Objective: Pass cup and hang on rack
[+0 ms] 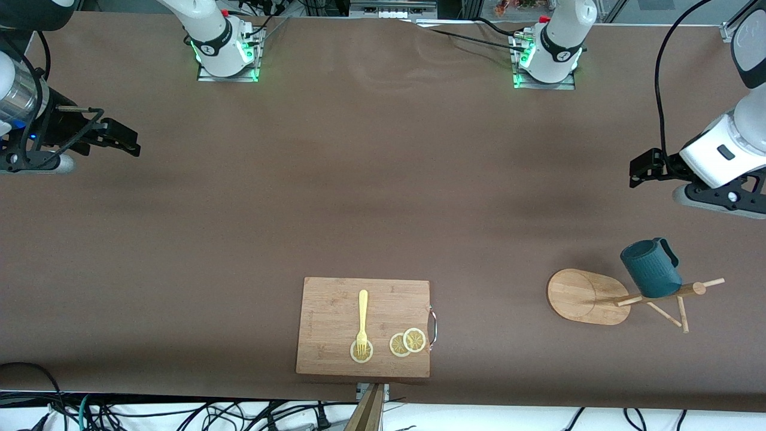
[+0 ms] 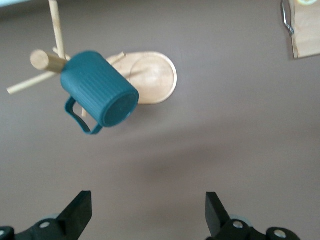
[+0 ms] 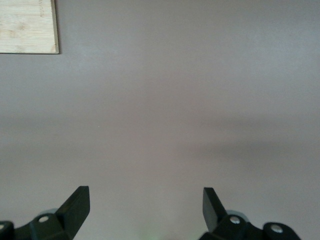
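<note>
Fingers [image 2: 80, 210] of left gripper [image 2: 148, 212] spread, released, over bare counter [image 1: 383, 179] | right gripper [image 3: 145, 210] fingers [image 3: 77, 202] spread, over counter's right-arm end | cup [image 1: 650, 269] hangs on rack [image 1: 628, 296], near left-arm end | cutting board [image 1: 364, 326] near counter's front edge, carrying fork [image 1: 362, 323] and lemon slices [image 1: 407, 342]

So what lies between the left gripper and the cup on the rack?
Nothing: in the left wrist view only bare brown table separates the open left gripper from the cup hanging on the rack.
</note>
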`<state>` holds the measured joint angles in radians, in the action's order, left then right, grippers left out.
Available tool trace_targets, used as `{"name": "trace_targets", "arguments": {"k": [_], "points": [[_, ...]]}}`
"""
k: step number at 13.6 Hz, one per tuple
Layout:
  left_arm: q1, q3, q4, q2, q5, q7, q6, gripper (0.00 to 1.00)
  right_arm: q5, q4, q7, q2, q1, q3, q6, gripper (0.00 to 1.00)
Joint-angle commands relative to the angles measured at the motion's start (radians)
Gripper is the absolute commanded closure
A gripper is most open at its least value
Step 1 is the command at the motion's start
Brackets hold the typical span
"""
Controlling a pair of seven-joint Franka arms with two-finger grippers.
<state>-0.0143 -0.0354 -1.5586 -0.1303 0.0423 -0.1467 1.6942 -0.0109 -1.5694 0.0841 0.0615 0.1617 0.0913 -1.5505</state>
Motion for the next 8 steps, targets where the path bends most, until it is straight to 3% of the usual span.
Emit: {"name": "trace_targets", "arguments": {"k": [1,8], "points": [[-0.038,0.019,-0.164,0.115,0.008,0.021,0.094,0.00,0.008,0.014,-0.006,0.011,-0.004,0.002,-0.005,0.00],[-0.016,0.019,-0.149,0.097,0.002,0.036,0.084,0.00,0.003,0.019,-0.004,0.011,-0.002,0.001,0.006,0.00]]}}
